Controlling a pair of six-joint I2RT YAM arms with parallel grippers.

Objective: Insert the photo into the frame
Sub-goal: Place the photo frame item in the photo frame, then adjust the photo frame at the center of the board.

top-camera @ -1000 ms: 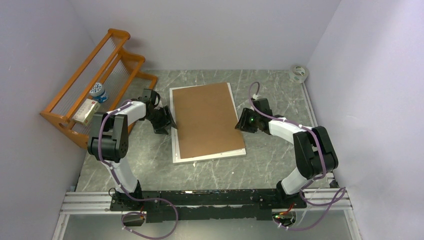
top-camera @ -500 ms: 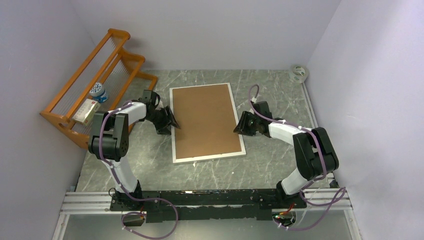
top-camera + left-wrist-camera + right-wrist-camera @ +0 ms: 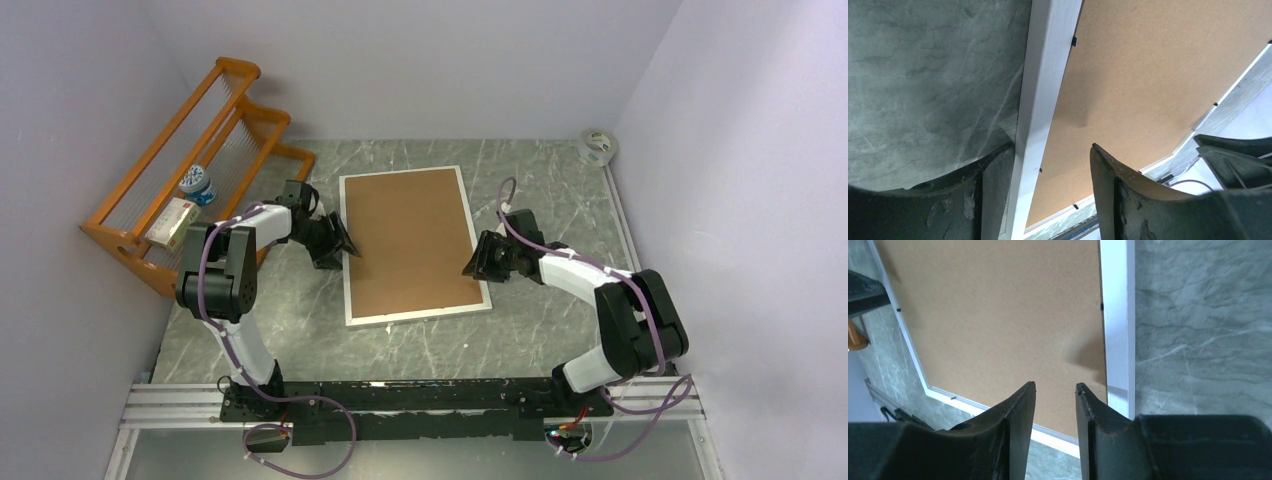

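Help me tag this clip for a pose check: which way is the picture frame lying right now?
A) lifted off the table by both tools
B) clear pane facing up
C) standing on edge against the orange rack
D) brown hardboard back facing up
D: the frame lies flat on the table, its brown board on top inside the white rim.

A large rectangular frame [image 3: 410, 243], thin white rim around a brown hardboard back, lies back-up on the grey marbled worktop [image 3: 545, 190]. The left arm [image 3: 262, 218] holds the left jaws at the frame's left edge, and the right arm [image 3: 565, 268] holds the right jaws at its right edge; contact cannot be told. Left of the frame stands an orange wooden rack [image 3: 243, 72] holding 2 small items. Beyond the frame's far right corner lies a tape roll [image 3: 598, 146].
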